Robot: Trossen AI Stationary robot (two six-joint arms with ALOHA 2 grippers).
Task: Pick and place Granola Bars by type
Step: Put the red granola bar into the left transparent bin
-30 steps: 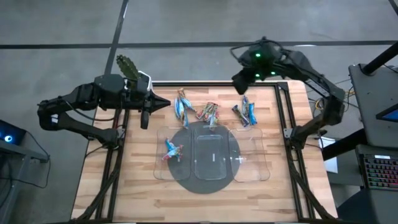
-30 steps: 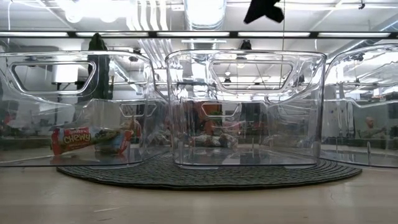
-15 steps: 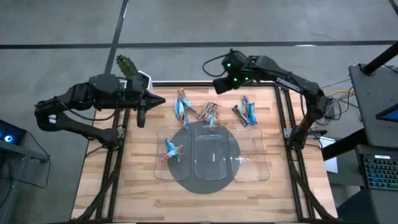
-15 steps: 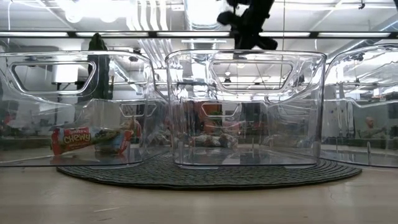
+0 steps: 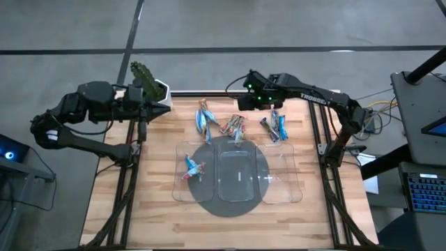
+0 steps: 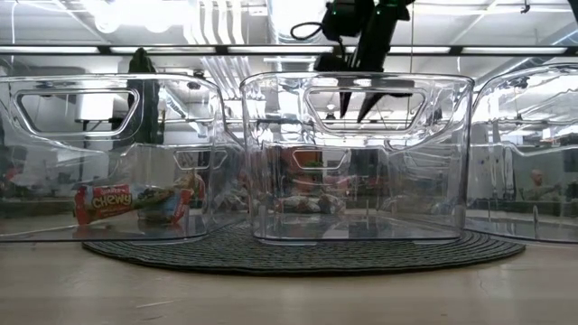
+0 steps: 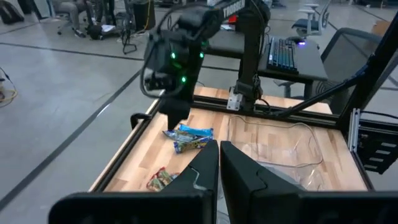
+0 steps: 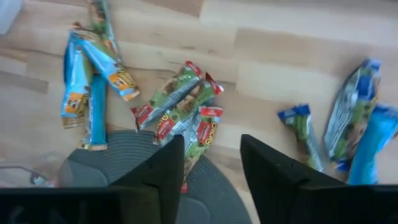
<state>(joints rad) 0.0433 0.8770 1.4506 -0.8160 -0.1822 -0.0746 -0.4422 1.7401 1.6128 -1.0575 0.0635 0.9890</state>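
Red-and-green foil-wrapped granola bars lie heaped on the wooden table, overlapping the dark round mat's edge. Judged light, slick, crinkly: best nipped across the middle of the topmost bar. Right pincer hovers above, fingers apart. Left pincer together, high over the table's back left corner.

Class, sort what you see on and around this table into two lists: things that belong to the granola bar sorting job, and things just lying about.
Job:
- loose granola bars
- bar in the left tray
- clear trays
- right gripper, jaws apart above the bars

Lying about:
- round dark mat
- green plant at the table corner
- keyboard on the side desk
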